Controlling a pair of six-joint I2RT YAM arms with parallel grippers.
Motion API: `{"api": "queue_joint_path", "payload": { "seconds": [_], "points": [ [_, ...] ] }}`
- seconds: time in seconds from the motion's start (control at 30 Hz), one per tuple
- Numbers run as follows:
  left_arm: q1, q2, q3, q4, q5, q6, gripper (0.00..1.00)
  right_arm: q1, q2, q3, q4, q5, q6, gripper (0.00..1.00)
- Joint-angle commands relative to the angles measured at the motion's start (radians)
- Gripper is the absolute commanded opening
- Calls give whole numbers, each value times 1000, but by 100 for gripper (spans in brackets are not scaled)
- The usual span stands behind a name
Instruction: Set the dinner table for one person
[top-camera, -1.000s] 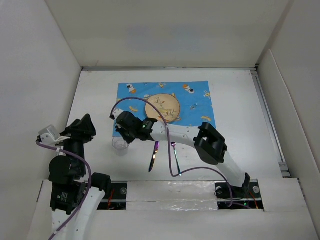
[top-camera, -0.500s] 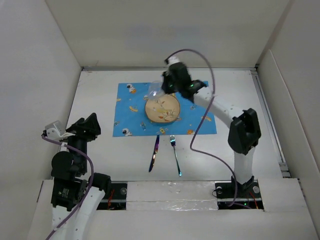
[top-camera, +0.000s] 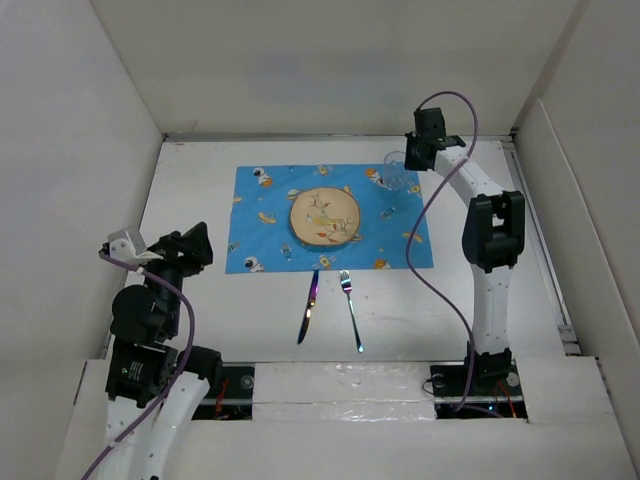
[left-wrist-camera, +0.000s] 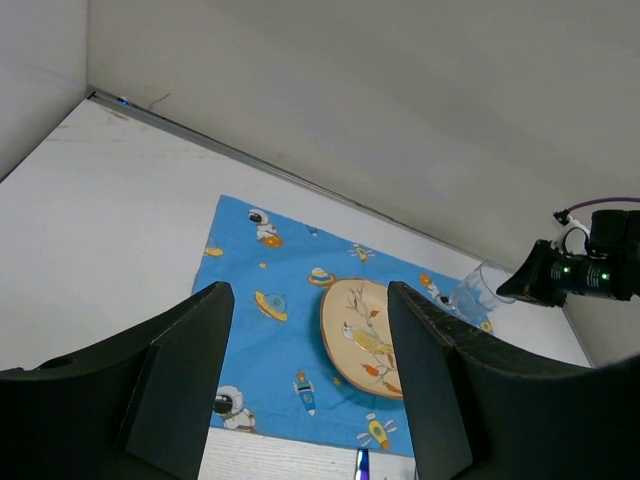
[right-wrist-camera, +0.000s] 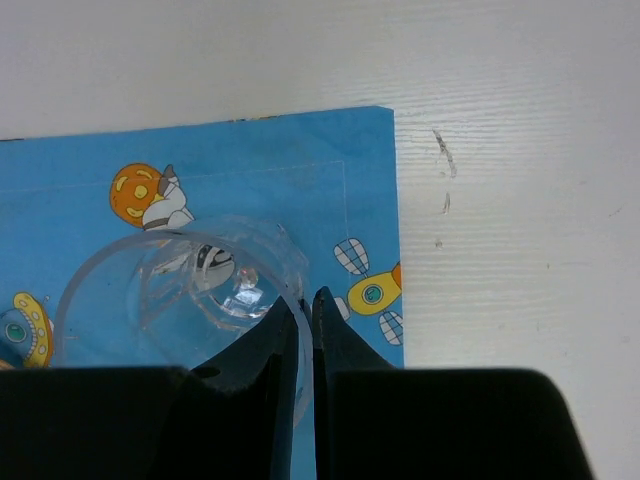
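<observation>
Blue placemat (top-camera: 262, 228), plate (top-camera: 325, 216), knife (top-camera: 308, 312), fork (top-camera: 351, 310) occupy dinner table (top-camera: 195, 185).

Plain white walls (top-camera: 340, 70) stand at the back and both sides, evenly lit.

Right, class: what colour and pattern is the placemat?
The placemat is bright blue with cartoon astronauts, rockets and planets, clearest in the left wrist view.

We see the white table (top-camera: 190, 190) carrying 3 things directly: a blue space-print placemat (top-camera: 262, 215), and just beside its near edge a knife (top-camera: 308, 312) and a fork (top-camera: 351, 310), lying apart.
</observation>
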Motion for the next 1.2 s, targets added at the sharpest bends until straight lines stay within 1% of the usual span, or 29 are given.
{"api": "queue_joint_path", "payload": {
  "seconds": [0.0, 0.13, 0.27, 0.3, 0.37, 0.4, 0.43, 0.5, 0.57, 0.63, 0.7, 0.73, 0.77, 0.8, 0.83, 0.87, 0.9, 0.93, 0.97, 1.0, 1.03, 1.07, 1.1, 1.13, 1.17],
  "points": [
    [-6, 25, -1, 55, 27, 18, 60, -10, 10, 105, -14, 16, -30, 0],
    [-6, 41, 2, 50, 30, 21, 62, -19, 51, 148, -38, 46, -46, 0],
    [-6, 45, 5, 50, 29, 21, 62, -19, 65, 150, -38, 54, -49, 0],
    [-6, 44, 5, 50, 33, 21, 62, -19, 75, 156, -46, 54, -46, 2],
    [-6, 42, 3, 55, 35, 22, 62, -19, 77, 165, -55, 42, -46, 12],
    [-6, 42, 3, 55, 29, 22, 62, -19, 76, 165, -55, 39, -46, 24],
    [-6, 45, 3, 52, 29, 22, 62, -19, 76, 170, -58, 31, -46, 29],
    [-6, 47, 5, 47, 33, 22, 63, -19, 69, 193, -75, 25, -46, 34],
    [-6, 44, 5, 56, 36, 24, 63, -19, 39, 196, -80, 22, -51, 34],
    [-6, 45, 5, 47, 30, 24, 64, -19, 7, 208, -89, 20, -51, 39],
    [-6, 41, 3, 46, 38, 21, 65, -19, -68, 207, -103, 11, -49, 41],
    [-6, 38, 3, 53, 40, 22, 65, -19, -105, 169, -100, 8, -43, 41],
    [-6, 35, 2, 52, 41, 21, 64, -19, -198, 126, -87, 5, -43, 41],
    [-6, 33, 3, 50, 38, 22, 61, -7, -257, 71, -40, -4, -43, 36],
    [-6, 27, 5, 47, 41, 21, 58, 25, -318, -91, 6, -41, -36, 27],
    [-6, 21, 3, 47, 43, 21, 52, 48, -387, -190, 70, -70, -33, 18],
    [-6, 18, 2, 49, 50, 22, 41, 76, -529, -293, 191, -89, -22, 0],
    [-6, 15, 0, 50, 49, 25, 34, 146, -593, -401, 257, -116, -1, 0],
    [-6, 19, 2, 49, 46, 25, 27, 187, -660, -609, 337, -112, 6, 0],
    [-6, 21, 3, 47, 44, 24, 16, 230, -762, -693, 417, -92, 16, 0],
    [-6, 21, 3, 41, 43, 24, 12, 281, -798, -768, 443, -55, 32, 0],
    [-6, 19, 3, 44, 56, 27, 8, 374, -832, -878, 450, -28, 35, 0],
    [-6, 13, 2, 46, 59, 27, 4, 425, -860, -924, 433, 4, 46, 0],
    [-6, 13, 2, 47, 58, 27, 2, 477, -912, -964, 412, 79, 62, 0],
    [-6, 15, 3, 46, 53, 24, 1, 583, -938, -996, 378, 132, 85, 0]
  ]
}}
